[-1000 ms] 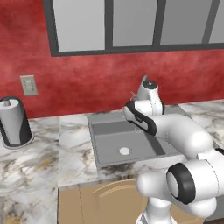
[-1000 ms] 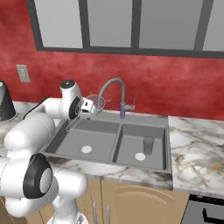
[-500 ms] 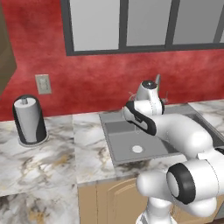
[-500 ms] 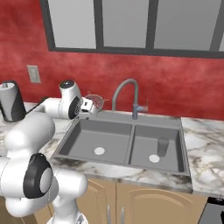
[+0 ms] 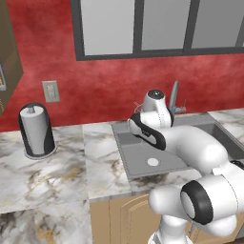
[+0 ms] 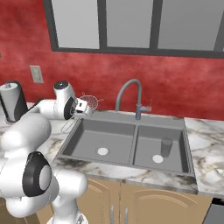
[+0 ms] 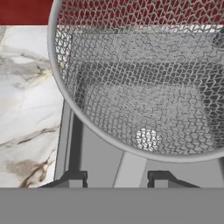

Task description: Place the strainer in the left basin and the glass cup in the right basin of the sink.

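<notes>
A silver wire-mesh strainer [image 6: 90, 101] hangs in the air over the back left corner of the sink [image 6: 127, 171], with my gripper [image 6: 83, 107] shut on its handle. In the hand view the strainer [image 7: 144, 78] fills the upper right, its pale handle running down between my gripper [image 7: 116, 178] tips. The left basin [image 7: 98, 153] and its drain lie below it, seen partly through the mesh. The left basin [image 6: 103, 139] holds nothing. A clear glass cup [image 6: 166, 147] stands upright in the right basin [image 6: 151, 142] beside the drain.
A curved grey faucet [image 6: 130, 89] rises at the sink's back edge, just right of the strainer. A dark paper towel holder [image 5: 35, 129] stands on the marble counter [image 5: 57, 162] to the left. A red wall with an outlet [image 5: 50, 90] lies behind.
The whole scene has slid to the right in both base views, so the base has driven. The strainer stays held in the same place relative to the arm.
</notes>
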You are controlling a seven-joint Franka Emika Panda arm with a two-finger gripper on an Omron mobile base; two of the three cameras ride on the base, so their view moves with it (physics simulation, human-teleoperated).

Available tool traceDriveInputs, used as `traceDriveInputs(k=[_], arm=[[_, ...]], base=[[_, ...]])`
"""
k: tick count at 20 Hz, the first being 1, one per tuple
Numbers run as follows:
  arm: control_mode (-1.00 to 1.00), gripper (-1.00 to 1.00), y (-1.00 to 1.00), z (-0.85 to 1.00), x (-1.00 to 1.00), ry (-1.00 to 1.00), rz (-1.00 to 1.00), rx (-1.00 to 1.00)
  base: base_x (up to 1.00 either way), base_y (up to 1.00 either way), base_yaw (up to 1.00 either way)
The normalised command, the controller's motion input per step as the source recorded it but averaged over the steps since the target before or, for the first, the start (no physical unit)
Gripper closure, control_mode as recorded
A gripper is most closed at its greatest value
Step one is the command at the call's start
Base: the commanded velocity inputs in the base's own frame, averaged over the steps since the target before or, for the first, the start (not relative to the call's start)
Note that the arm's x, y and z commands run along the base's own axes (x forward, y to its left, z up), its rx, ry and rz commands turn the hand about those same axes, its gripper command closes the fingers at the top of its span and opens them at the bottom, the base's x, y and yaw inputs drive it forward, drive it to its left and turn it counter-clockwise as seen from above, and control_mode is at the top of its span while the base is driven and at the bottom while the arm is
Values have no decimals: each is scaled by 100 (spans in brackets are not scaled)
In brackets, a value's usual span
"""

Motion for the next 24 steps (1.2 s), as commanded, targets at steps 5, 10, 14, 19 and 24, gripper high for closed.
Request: traceDriveInputs(k=[5, 10, 14, 19, 24], arm=[[-100, 100, -1, -3, 0, 0, 0, 0], [-100, 100, -18, -7, 2, 1, 0, 0], [-100, 100, -22, -17, 28, 8, 0, 0], [-100, 100, -4, -27, 46, 13, 0, 0], [-100, 100, 6, -31, 24, 12, 0, 0]], base=[[0, 0, 0], [0, 0, 0], [0, 0, 0], [0, 0, 0], [0, 0, 0]])
